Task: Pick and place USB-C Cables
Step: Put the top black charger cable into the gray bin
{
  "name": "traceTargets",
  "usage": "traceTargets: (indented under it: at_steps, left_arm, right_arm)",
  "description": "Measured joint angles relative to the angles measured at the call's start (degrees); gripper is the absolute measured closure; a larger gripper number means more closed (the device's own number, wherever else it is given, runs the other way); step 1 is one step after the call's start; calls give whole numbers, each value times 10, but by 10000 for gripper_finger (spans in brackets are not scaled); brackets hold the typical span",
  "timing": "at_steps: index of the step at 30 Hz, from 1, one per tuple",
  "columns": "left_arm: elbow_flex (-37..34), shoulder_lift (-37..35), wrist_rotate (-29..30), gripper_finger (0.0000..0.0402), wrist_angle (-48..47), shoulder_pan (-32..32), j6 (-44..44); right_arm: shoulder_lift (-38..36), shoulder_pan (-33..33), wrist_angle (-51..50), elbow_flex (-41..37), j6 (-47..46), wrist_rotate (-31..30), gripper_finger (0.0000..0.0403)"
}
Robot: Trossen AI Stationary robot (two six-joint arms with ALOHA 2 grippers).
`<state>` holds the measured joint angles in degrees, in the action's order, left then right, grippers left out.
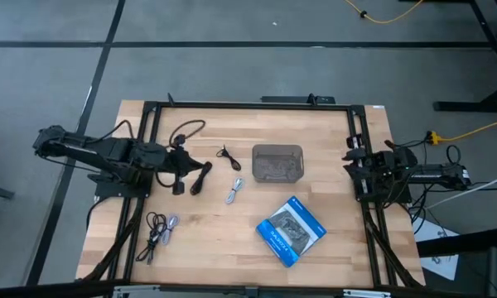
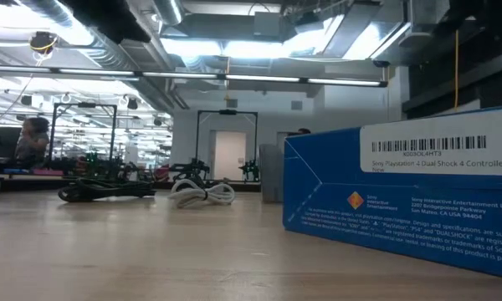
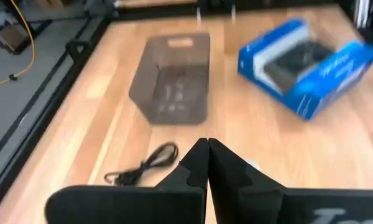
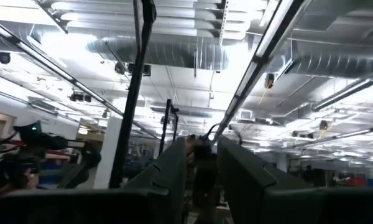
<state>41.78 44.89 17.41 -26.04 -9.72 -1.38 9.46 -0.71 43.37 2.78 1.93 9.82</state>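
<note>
Several cables lie flat on the wooden table. The black loop near the far-left corner is my left arm's own wire. A small black cable sits left of the bin. A silver-grey cable lies mid-table. A black and grey bundle lies near the left front. My left gripper hovers shut over the table, left of the small black cable, and holds nothing. My right gripper is moving at the table's right edge, fingers apart, pointing up at the ceiling.
A grey see-through bin stands right of centre toward the far edge. A blue printed packet lies near the right front. A black frame borders the table. Bare wood stretches between the cables and the near edge.
</note>
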Motion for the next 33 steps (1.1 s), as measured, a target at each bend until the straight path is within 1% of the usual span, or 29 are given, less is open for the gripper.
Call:
traceTargets:
  at_steps: [1,3,6,8,12,14,15,17,19,21,23,25,27,30,33]
  left_arm:
    - [0,0,0,401,-12,0,11]
    - [-4,0,-1,401,-27,3,22]
    - [-21,-11,-24,401,-76,13,15]
    - [-39,-31,-43,401,-94,23,7]
    - [-90,-99,-52,401,-92,44,-15]
    - [-118,-139,-62,401,-61,50,-8]
    - [-131,-161,-67,401,-43,53,2]
    - [-158,-201,-72,401,-11,56,18]
    - [-183,-237,-75,401,15,60,21]
    - [-207,-266,-67,401,35,64,17]
    - [-225,-287,-53,401,60,65,5]
    - [-238,-300,-34,401,65,64,-7]
    - [-241,-308,-19,401,66,64,-23]
    - [-242,-307,-6,401,67,64,-34]
    - [-242,-308,7,401,67,64,-41]
  right_arm:
    - [19,0,-1,16,2,-10,305]
    - [71,0,-3,56,12,-55,305]
    - [184,0,-30,133,51,-123,305]
    - [276,-2,-47,199,75,-164,305]
    - [444,-15,-62,324,73,-259,305]
    - [507,-21,-105,386,76,-289,305]
    - [534,-24,-143,417,77,-297,305]
    - [591,-37,-240,484,57,-296,305]
    - [650,-52,-339,560,10,-283,305]
    - [714,-69,-433,643,-24,-233,305]
    - [786,-83,-513,730,-36,-168,305]
    - [859,-91,-576,815,-26,-112,305]
    - [930,-93,-639,898,2,-77,305]
    - [1022,-94,-729,999,23,-67,305]
    - [1099,-94,-793,1068,26,-67,305]
